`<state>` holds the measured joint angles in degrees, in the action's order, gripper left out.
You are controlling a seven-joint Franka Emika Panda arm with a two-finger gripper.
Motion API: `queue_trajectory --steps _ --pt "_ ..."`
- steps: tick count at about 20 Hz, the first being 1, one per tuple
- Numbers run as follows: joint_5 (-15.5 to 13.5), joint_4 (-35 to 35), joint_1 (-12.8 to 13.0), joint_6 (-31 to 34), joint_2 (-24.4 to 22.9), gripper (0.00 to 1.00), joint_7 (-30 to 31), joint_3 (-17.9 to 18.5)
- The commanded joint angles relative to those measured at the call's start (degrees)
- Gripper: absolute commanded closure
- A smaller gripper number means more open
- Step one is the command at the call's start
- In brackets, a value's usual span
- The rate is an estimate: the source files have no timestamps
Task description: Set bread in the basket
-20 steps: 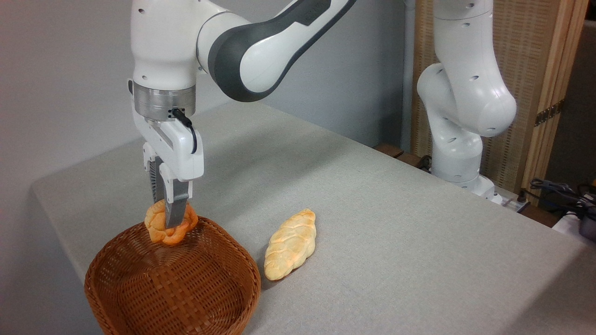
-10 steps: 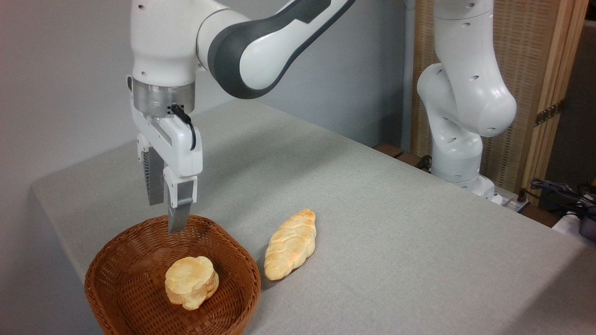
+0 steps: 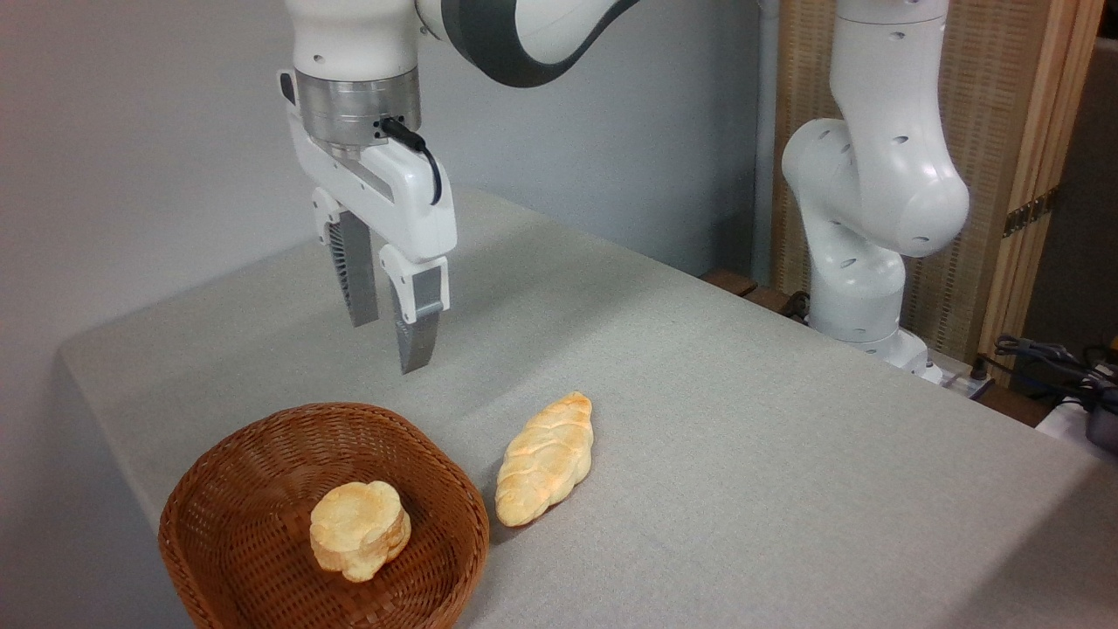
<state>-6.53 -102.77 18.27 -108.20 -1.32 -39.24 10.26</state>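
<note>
The knotted bun [image 3: 360, 542] lies inside the wicker basket [image 3: 218, 489], pale underside up, right of the basket's centre, so the task looks done. The basket sits at the tabletop [image 3: 742, 454] left edge; a nudge could tip it off. Just right of the basket lies the braided loaf [image 3: 546, 459], apart from its rim. Beyond the basket, the gripper [image 3: 389, 336] hangs empty, fingers parted, well above it. Open tabletop stretches right of the basket; dropping straight down risks little.

Soft, even light, fairly bright. Faint shadows lie on the worktop [image 3: 699, 437] below the claw [image 3: 389, 336]. Focus is sharp throughout.
</note>
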Motion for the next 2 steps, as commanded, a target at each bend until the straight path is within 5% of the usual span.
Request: queue_trajectory --steps 1,2 --pt "4.06 -0.23 0.27 1.85 -0.18 0.00 0.05 0.11" --pt "4.15 -0.15 0.36 1.94 -0.09 0.00 0.13 0.11"
